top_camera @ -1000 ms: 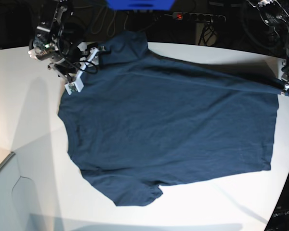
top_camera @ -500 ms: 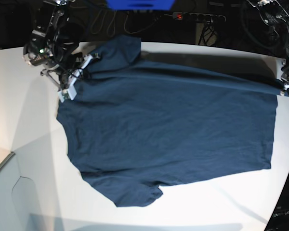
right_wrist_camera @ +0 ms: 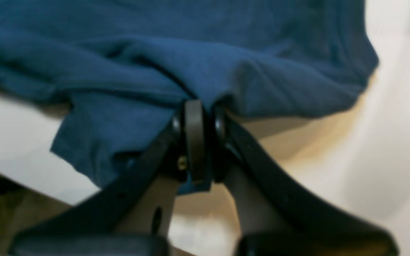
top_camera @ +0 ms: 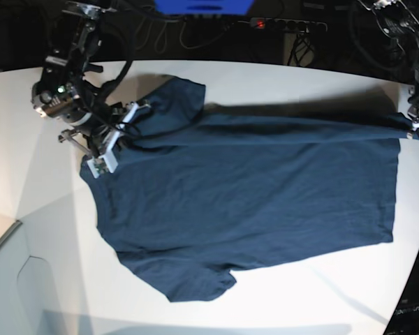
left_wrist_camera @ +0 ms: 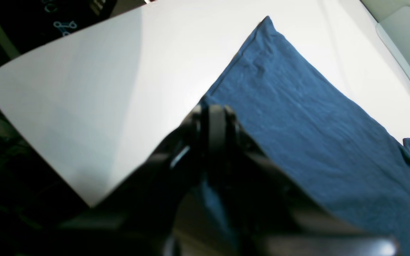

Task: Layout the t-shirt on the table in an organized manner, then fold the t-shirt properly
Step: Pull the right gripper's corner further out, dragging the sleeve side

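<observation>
The dark navy t-shirt [top_camera: 251, 195] lies mostly spread on the white table [top_camera: 300, 300], with its far edge pulled taut between both grippers. My right gripper [top_camera: 119, 136], at the left of the base view, is shut on the shoulder cloth near the far sleeve. The right wrist view shows its fingers closed [right_wrist_camera: 199, 106] on a bunched fold of the t-shirt [right_wrist_camera: 190, 60]. My left gripper [top_camera: 413, 124], at the right edge, is shut on the hem corner. The left wrist view shows it closed [left_wrist_camera: 214, 110] on the t-shirt's [left_wrist_camera: 315, 124] edge above the table [left_wrist_camera: 101, 89].
A power strip [top_camera: 286, 25], cables and a blue object [top_camera: 202, 5] sit in the dark area behind the table. A grey panel [top_camera: 7, 279] adjoins the table's front left. The table's curved edge runs close to my left gripper at the right.
My right gripper has moved toward the front of the table with the shoulder cloth, drawing the far sleeve onto the table. My left gripper has stayed in place.
</observation>
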